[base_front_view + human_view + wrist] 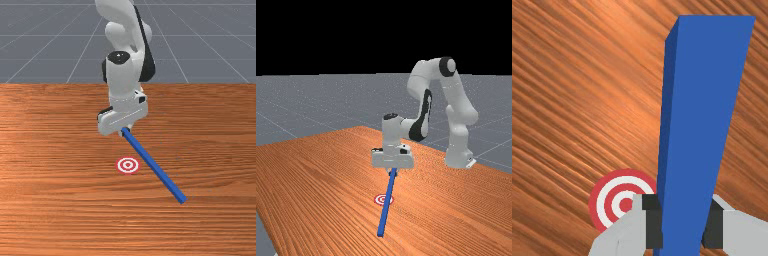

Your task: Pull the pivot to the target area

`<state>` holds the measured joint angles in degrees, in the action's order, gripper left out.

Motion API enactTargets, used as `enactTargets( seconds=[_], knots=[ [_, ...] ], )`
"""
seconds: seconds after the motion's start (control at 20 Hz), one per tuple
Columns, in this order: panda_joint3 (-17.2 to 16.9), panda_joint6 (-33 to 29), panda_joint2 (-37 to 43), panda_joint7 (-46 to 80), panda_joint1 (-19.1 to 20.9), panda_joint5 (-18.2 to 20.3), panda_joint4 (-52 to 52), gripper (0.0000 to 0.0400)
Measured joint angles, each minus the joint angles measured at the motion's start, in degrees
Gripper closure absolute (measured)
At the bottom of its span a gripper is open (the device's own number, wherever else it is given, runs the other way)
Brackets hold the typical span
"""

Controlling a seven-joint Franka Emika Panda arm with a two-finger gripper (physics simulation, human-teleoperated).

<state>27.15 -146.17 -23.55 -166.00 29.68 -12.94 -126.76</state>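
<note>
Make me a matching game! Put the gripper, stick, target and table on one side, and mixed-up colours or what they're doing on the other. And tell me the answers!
Things:
1. gripper
2. stick
3. target
4. table

Clues:
A. has red and white rings
B. is orange-brown wood
C. is shut on something long
D. is blue all along

Right pairs: 1-C, 2-D, 3-A, 4-B
</note>
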Motion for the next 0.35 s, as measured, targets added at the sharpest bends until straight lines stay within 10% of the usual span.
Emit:
enactTargets(
  seconds=[0.25, 0.35],
  knots=[
    [-2.4, 0.3, 0.2, 1.5, 0.6, -2.6, 0.4, 0.0305],
    [-2.4, 0.1, -0.1, 1.3, 0.8, -2.5, 0.5, 0.0118]
  ],
)
